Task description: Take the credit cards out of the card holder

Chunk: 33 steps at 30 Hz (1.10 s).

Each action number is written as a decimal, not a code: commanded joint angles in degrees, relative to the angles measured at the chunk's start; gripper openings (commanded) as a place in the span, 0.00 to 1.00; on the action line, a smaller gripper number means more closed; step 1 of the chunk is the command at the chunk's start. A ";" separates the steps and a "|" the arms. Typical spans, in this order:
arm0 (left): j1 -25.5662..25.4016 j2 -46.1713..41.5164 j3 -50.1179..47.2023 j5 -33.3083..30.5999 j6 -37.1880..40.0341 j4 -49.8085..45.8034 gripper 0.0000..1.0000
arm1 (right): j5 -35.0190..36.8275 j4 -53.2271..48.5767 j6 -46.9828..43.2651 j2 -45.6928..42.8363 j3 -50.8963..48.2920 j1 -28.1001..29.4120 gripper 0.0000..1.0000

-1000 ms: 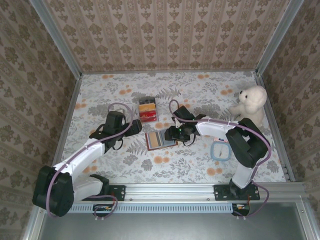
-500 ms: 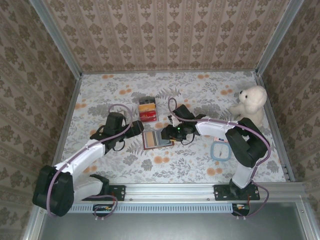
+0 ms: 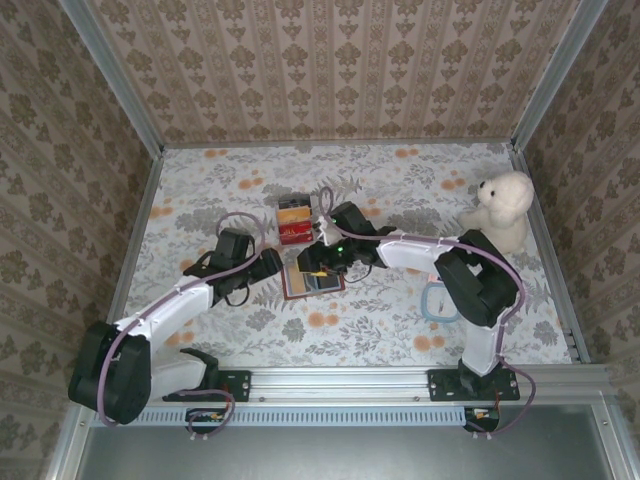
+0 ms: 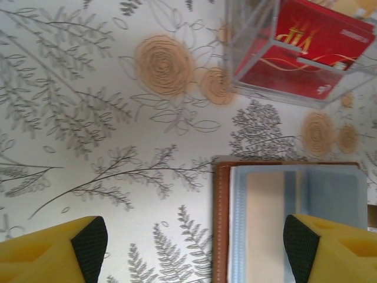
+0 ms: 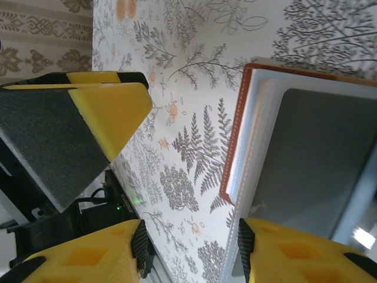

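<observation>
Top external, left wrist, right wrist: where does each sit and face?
Top external: above and behind, looking down at the table; left arm, right arm.
Left wrist: faces down at the card holder; left end effector open.
Right wrist: faces the card holder's edge; right end effector open.
Shared: both wrist views show the card holder.

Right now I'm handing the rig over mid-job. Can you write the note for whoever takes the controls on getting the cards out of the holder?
Left gripper: open, empty, one finger over the card holder, the other over bare table.
Right gripper: partly open, empty, low at the holder's stitched edge; contact unclear.
Holder lies open, inner face up, just nearer than the clear box of red cards.
Done: holder open. No card looks pulled out.
Left: draw the cards from the clear sleeves.
</observation>
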 commanded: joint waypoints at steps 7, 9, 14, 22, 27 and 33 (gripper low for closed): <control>-0.32 -2.13 -0.85 -4.23 -1.79 -4.76 0.74 | 1.23 -1.05 1.62 6.67 3.74 0.97 0.48; -0.32 -2.44 -0.95 -3.99 -1.78 -4.72 0.72 | 2.57 -3.11 1.02 7.65 4.57 0.99 0.48; -0.32 -2.62 -0.69 0.33 -0.85 -2.30 0.63 | 3.67 -6.31 -1.46 5.43 5.91 0.68 0.46; -2.50 0.03 2.15 8.24 -1.74 -0.14 0.47 | 12.18 -9.65 -3.50 -1.22 2.45 -1.03 0.40; -6.64 4.95 6.95 7.95 -0.85 -3.14 0.37 | 14.63 -10.10 -2.91 -0.38 1.03 -1.05 0.31; -8.75 10.01 8.82 5.15 -2.20 -3.07 0.25 | 14.13 -8.96 -1.43 1.87 1.06 -1.04 0.24</control>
